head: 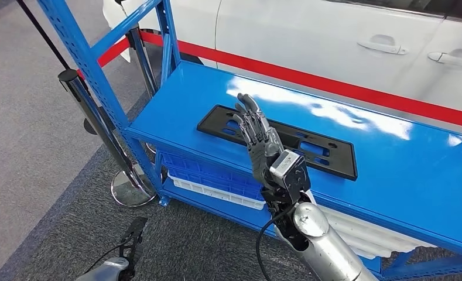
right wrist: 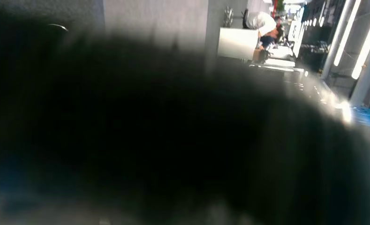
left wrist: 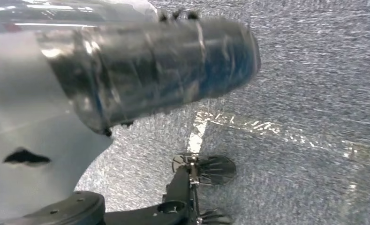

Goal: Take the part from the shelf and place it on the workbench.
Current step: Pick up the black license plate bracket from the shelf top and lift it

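A flat black rectangular part (head: 328, 153) with cut-outs lies on the top board of the blue shelf (head: 404, 170). My right hand (head: 257, 133) is raised over the near left portion of the part, fingers stretched upward and apart, holding nothing; whether it touches the part cannot be told. The silver right forearm (head: 325, 246) rises from the lower edge in front of the shelf. My left hand (head: 130, 241) hangs low at the bottom left beside the shelf, dark fingers pointing up, its grip unclear. In the right wrist view a dark blur covers most of the picture.
A white car (head: 310, 35) with a red barrier belt in front of it stands right behind the shelf. Blue and white bins (head: 216, 181) sit on the lower board. A black post on a chrome base (head: 132, 188) stands at the shelf's left corner, next to the blue upright (head: 93, 76). Grey carpet lies all around.
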You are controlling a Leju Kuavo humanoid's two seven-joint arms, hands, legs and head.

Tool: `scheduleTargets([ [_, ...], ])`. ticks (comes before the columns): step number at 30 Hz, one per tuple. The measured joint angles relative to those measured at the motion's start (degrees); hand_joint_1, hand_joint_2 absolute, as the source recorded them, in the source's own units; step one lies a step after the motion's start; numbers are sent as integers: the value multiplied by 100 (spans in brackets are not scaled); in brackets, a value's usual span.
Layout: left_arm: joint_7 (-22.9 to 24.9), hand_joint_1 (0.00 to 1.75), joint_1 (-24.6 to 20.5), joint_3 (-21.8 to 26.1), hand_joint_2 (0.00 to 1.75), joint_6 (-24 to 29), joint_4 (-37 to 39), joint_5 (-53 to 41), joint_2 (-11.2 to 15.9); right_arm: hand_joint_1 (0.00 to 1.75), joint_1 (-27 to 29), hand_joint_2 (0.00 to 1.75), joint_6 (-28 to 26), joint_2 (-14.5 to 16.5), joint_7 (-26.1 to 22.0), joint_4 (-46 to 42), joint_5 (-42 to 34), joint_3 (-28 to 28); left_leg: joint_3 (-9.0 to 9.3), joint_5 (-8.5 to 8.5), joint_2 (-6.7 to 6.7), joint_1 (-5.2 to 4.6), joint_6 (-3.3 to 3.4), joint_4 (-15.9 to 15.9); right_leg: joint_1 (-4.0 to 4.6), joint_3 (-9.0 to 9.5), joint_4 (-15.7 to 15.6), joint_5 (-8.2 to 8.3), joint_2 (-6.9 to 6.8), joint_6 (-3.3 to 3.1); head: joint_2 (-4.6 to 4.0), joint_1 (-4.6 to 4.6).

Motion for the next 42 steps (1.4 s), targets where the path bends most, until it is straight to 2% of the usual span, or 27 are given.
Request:
scheduleTargets([
  [1, 4, 0, -6, -5, 0, -6, 0, -3, -2, 0, -18, 175, 7, 1, 46, 18, -16, 7, 13, -32, -7, -8, -22, 27, 1, 147, -374, 194, -8, -13, 0, -1],
  [2, 10, 0, -13, -12, 0, -8, 0, -7, -4, 0, -44, 175, 9, 2, 79, 34, -12, 18, 14, -61, -11, -17, -49, 55, 7, 275, -679, 321, -14, -32, 0, -2],
  [3, 17, 0, -20, -23, 0, -12, 1, -11, -4, 0, -73, 175, -4, 3, 107, 53, 31, 35, 9, -79, -13, -28, -78, 73, 15, 349, -852, 363, -15, -50, 0, -7],
  [5, 47, 0, -31, -51, 0, -37, 2, -20, -4, 0, -148, 175, -107, 4, 193, 102, 342, 100, 3, -86, -8, -36, -137, 69, 26, 379, -921, 351, 1, -97, 0, -10],
  [7, 95, 0, -44, -74, 0, -72, 2, -29, -4, 0, -270, 175, -402, 7, 455, 180, 1177, 231, -24, -152, 0, -21, -198, 133, 5, 400, -963, 375, 8, -155, 0, -16],
  [9, 138, 0, -57, -91, 0, -117, 2, -44, -13, 0, -423, 175, -789, 16, 837, 313, 2275, 449, -221, -410, 5, -3, -259, 563, -14, 422, -997, 392, -1, -209, 0, -37],
  [11, 179, 0, -60, -122, 0, -163, 1, -58, -29, 0, -505, 175, -1003, 30, 1073, 483, 2995, 690, -554, -707, 6, 7, -304, 1258, -6, 423, -995, 387, -9, -238, 0, -48],
  [12, 195, 0, -59, -136, 0, -178, 1, -62, -35, 0, -513, 175, -1036, 38, 1117, 561, 3156, 789, -671, -754, 6, 9, -317, 1484, -2, 422, -990, 382, -9, -242, 0, -46],
  [13, 208, 0, -57, -146, 0, -184, 2, -63, -39, 0, -513, 175, -1054, 48, 1137, 628, 3239, 868, -698, -695, 7, 10, -323, 1515, -1, 422, -982, 375, -7, -245, 0, -48],
  [14, 215, 0, -58, -151, 0, -187, 2, -64, -40, 0, -519, 175, -1066, 60, 1146, 687, 3278, 930, -618, -539, 7, 11, -322, 1325, -2, 424, -972, 366, -2, -242, 0, -49],
  [16, 219, 0, -73, -155, 0, -187, 2, -71, -40, 0, -548, 175, -1080, 85, 1152, 778, 3304, 1012, -266, -196, 4, 4, -294, 589, 7, 427, -949, 341, 7, -218, 0, -48],
  [18, 219, 0, -93, -161, 0, -189, 2, -78, -41, 0, -579, 175, -1084, 105, 1158, 854, 3318, 1075, -46, -73, -4, -17, -238, 130, 28, 419, -939, 328, 11, -172, 0, -43],
  [21, 219, 0, -97, -170, 0, -198, 2, -80, -48, 0, -600, 175, -1085, 119, 1161, 945, 3328, 1129, -18, -64, -4, -11, -145, 55, 39, 419, -953, 322, 10, -95, 0, -40],
  [22, 219, 0, -99, -171, 0, -199, 2, -80, -52, 0, -608, 175, -1086, 120, 1161, 969, 3331, 1137, 0, -51, -1, 3, -110, 29, 39, 393, -889, 268, 7, -66, 0, -34],
  [24, 219, 0, -104, -172, 0, -198, 2, -85, -58, 0, -624, 175, -1085, 120, 1161, 1010, 3345, 1145, 31, -33, 11, 22, -52, -11, 31, 184, -429, 5, -2, -22, 0, -19],
  [26, 219, 0, -107, -180, 0, -184, 2, -97, -59, 0, -628, 175, -1075, 120, 1157, 1078, 3381, 1158, 35, -39, 15, 16, -23, -13, 19, -165, 299, -300, -6, 3, 0, -11],
  [27, 220, 0, -107, -185, 0, -172, 2, -103, -60, 0, -625, 175, -1068, 122, 1148, 1124, 3417, 1171, 36, -45, 13, 14, -18, -8, 11, -289, 531, -344, -7, 11, 0, -10],
  [28, 225, 0, -107, -190, 0, -158, 2, -107, -64, 0, -624, 175, -1064, 130, 1131, 1179, 3466, 1184, 39, -52, 9, 15, -17, -1, 4, -318, 558, -280, -9, 14, 0, -9],
  [29, 235, 0, -109, -193, 0, -143, 2, -112, -73, 0, -629, 175, -1064, 149, 1109, 1238, 3529, 1193, 43, -63, 4, 18, -21, 12, -2, -242, 369, -124, -13, 10, 0, -8],
  [30, 250, 0, -114, -196, 0, -133, 2, -120, -86, 0, -642, 175, -1073, 183, 1081, 1306, 3618, 1201, 47, -79, -1, 20, -32, 30, -7, -79, 5, 89, -20, 0, 0, -8],
  [32, 305, 0, -143, -219, 0, -126, 2, -159, -117, 0, -712, 175, -1126, 301, 1036, 1488, 3837, 1222, 32, -115, -4, 3, -76, 70, -1, 247, -667, 326, -27, -29, 0, -12],
  [33, 336, 0, -165, -239, 0, -134, 2, -190, -132, 0, -763, 175, -1162, 377, 1022, 1597, 3957, 1240, 20, -122, -3, -9, -104, 82, 5, 327, -843, 358, -26, -46, 0, -17],
  [36, 428, 0, -254, -306, 0, -168, 2, -292, -197, 0, -1013, 175, -1276, 667, 1083, 2072, 4394, 1327, 5, -127, 2, -8, -192, 77, 9, 349, -929, 370, -16, -126, 0, -25],
  [38, 489, 0, -330, -362, 0, -190, 2, -358, -256, 0, -1226, 175, -1368, 899, 1202, 2461, 4752, 1416, -96, -285, 6, 4, -252, 306, -13, 373, -968, 392, -26, -192, 0, -43],
  [41, 567, 0, -399, -465, 0, -223, 2, -443, -355, 0, -1466, 175, -1503, 1202, 1487, 3006, 5131, 1613, -581, -728, 9, 12, -319, 1316, -8, 385, -975, 387, -39, -241, 0, -64],
  [42, 586, 0, -403, -500, 0, -229, 2, -461, -383, 0, -1510, 175, -1518, 1272, 1573, 3169, 5186, 1680, -701, -764, 9, 13, -328, 1540, -2, 387, -972, 383, -37, -246, 0, -63],
])
